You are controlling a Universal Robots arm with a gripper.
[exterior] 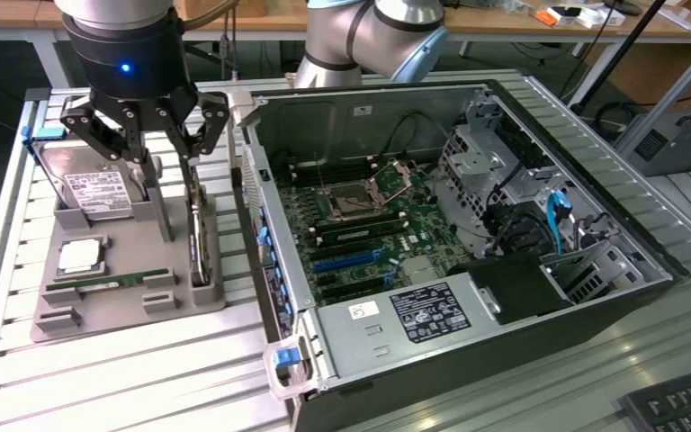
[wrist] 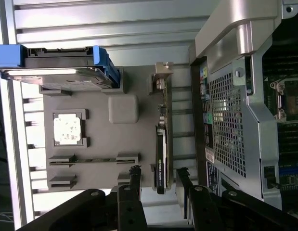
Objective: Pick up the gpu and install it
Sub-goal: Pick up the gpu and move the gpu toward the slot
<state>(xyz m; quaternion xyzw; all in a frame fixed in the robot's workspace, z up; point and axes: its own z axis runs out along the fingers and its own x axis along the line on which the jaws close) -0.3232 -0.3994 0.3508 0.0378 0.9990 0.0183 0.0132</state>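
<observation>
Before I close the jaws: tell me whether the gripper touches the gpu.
Apart. In the wrist view the gripper is open, fingers flanking the gpu with gaps.

Gpu [exterior: 205,256] stands on edge in its slot at the rim of the grey tray [exterior: 105,317]. On one side the computer case [exterior: 249,207] wall rises just beside it, leaving only a narrow gap. On the gpu's other side bare tray floor lies free up to a raised block [wrist: 123,108] and the memory stick [exterior: 105,281], with the hard drive [exterior: 94,193] well apart. Above the gpu the gripper [exterior: 180,216] hangs with fingers spread, one either side of the card.
</observation>
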